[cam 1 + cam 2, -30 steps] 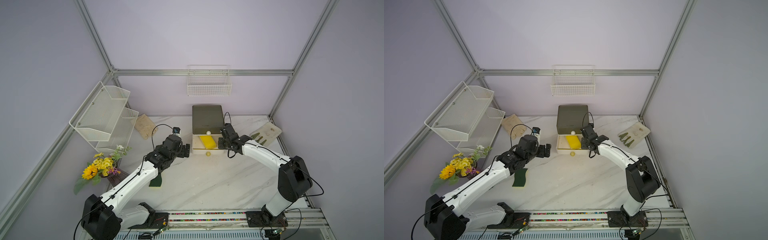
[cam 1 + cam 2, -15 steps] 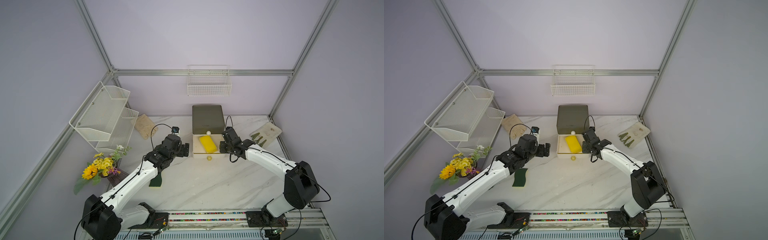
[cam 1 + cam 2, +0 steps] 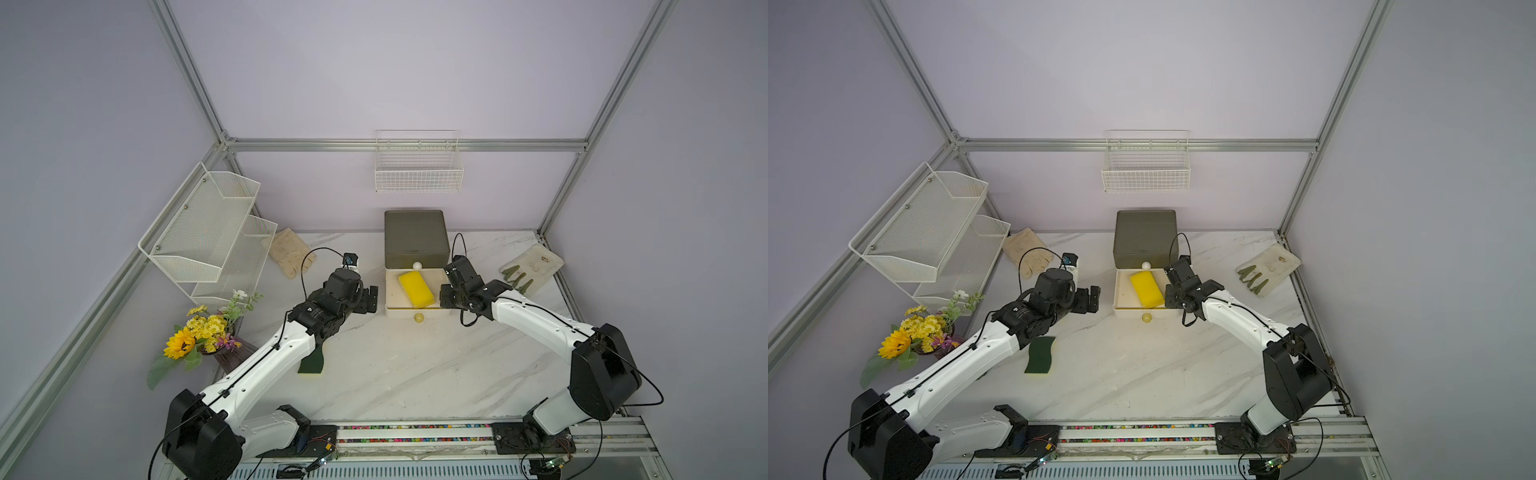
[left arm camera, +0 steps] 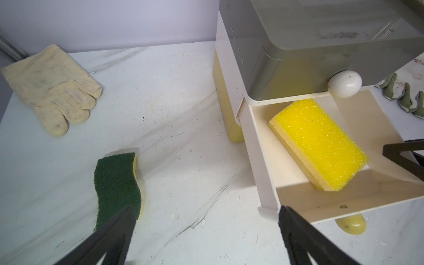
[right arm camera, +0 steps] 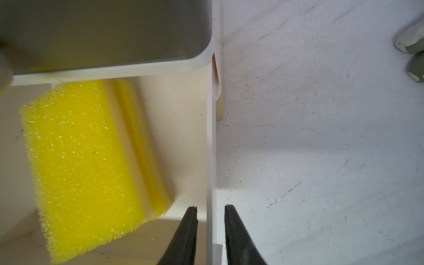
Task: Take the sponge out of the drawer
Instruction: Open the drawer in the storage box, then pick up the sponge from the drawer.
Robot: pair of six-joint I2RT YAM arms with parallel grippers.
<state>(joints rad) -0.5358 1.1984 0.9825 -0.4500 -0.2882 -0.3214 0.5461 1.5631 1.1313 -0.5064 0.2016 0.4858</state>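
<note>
Since the drawer unit (image 3: 415,237) seems to sit loose on the slick marble-look table (image 3: 395,374), a sideways shove from either arm could skid it.

Unit: boxy, rounded corners, matte grey-olive top over a cream plastic shell.

Drawer (image 3: 390,291): pulled out, thin smooth cream walls. Right gripper (image 5: 210,207) straddles its side wall, jaws slightly apart with a sliver of gap on each side, gripping nothing. If that arm swings before it clears the wall, the wall snags and the drawer drags or tips.

Left gripper (image 4: 206,207): jaws spread wide, empty, hovering just beside the drawer's other side. Reaching in, it could clip the rim, as there's little room beside the sponge.

Sponge (image 3: 416,287): not yet out, lies diagonally inside the drawer, near corner close to the front wall. Rectangular yellow block, coarse open-pore top over a paler, finer layer. Likely squashy, so a shallow pinch may slip off.

Green scouring pad (image 4: 117,183): flat, wavy-edged, lies on the table by the left arm. Wrong-target risk.

Knob (image 3: 419,317): small, round, glossy yellowish, on the drawer front, untouched.
</note>
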